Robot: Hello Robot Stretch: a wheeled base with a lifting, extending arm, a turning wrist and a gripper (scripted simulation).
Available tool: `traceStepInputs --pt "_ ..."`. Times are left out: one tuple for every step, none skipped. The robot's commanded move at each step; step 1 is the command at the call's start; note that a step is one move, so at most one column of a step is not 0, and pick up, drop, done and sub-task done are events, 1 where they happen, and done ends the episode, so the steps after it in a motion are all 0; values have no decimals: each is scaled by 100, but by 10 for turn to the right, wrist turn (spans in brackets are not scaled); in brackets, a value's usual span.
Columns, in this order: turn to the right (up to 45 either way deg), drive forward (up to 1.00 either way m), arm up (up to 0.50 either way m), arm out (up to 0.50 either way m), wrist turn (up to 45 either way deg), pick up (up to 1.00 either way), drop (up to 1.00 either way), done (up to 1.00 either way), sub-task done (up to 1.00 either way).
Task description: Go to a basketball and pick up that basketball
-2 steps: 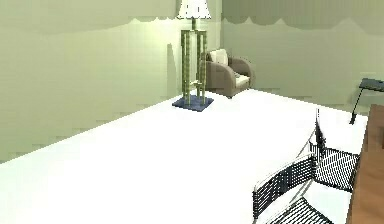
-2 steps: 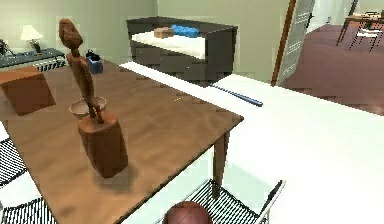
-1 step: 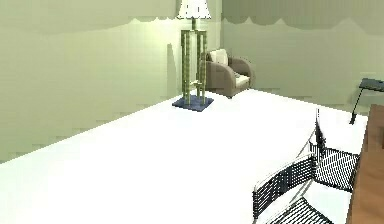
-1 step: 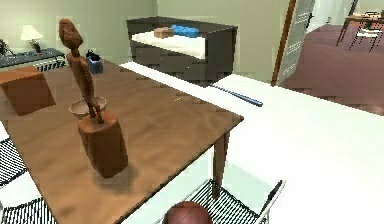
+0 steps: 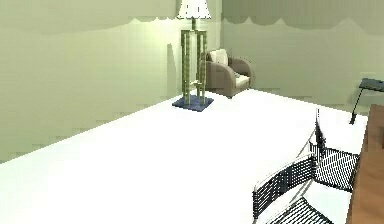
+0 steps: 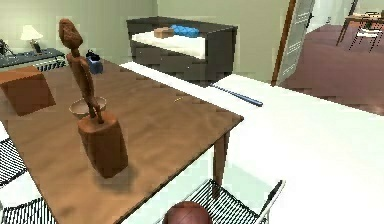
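Note:
The rounded top of a reddish-brown ball-like thing [image 6: 188, 213] shows at the bottom edge of the arm side view. It sits just below the near corner of a wooden dining table [image 6: 170, 120] and beside a black mesh chair [image 6: 240, 200]. I cannot tell whether it rests on the chair or on the floor.
The table carries a tall wooden statue [image 6: 90, 100], a small bowl [image 6: 82, 106] and a brown box [image 6: 27, 90]. A blue stick [image 6: 240, 95] lies on the floor before a dark daybed [image 6: 185, 45]. A doorway [image 6: 300, 40] is at the right. Ahead are black mesh chairs [image 5: 300, 185], a floor lamp [image 5: 193, 55] and an armchair [image 5: 228, 73].

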Motion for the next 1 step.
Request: traceStepInputs --pt "0 0 0 0 450 0 0 0 0"
